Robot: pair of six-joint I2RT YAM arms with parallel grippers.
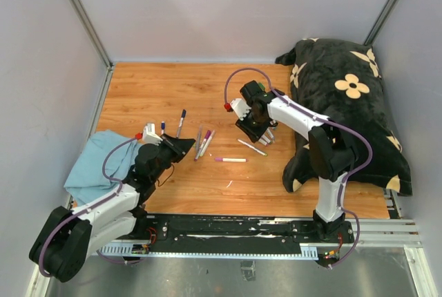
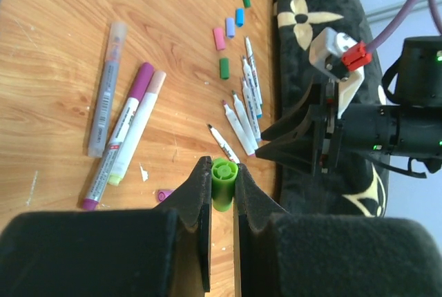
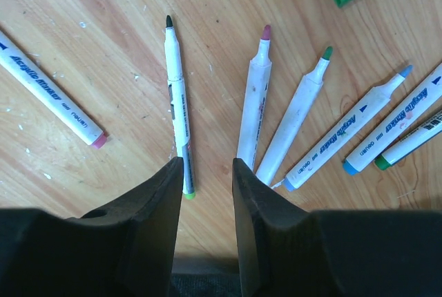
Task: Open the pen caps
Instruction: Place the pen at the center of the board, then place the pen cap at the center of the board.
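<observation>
The left pincer (image 2: 222, 168) is clenched on a green cap (image 2: 223, 186), held between its pads well above the wooden surface (image 1: 159, 86) with no barrel in it. Ahead of this pincer and slightly to its right lie five loose caps (image 2: 219, 37) in pink, lilac, blue and green. The purple end of a marker shows just to its left. Further left, three capped markers (image 2: 128, 128) (grey, purple-topped and pink-topped) lie side by side, by the look of them yet to be opened.

The right pincer (image 3: 207, 173) is released, jaws apart with nothing between them, low over a fan of bare markers (image 3: 304, 114). A black-tipped marker (image 3: 176, 97) lies just ahead of its left finger, its green end beside that fingertip. Pink-, green- and blue-tipped barrels spread away to its right.

The step in hand appears to be setting the green cap down. It would go best lowered close to the wood near the other loose caps before the pads part, so it cannot roll — and kept off the exposed nibs. The right pincer would do well to rise straight up, so it does not nudge the black-tipped marker.

Several barrels carry "Acrylic Marker" in blue italics, followed by what looks like the brand "deli".
</observation>
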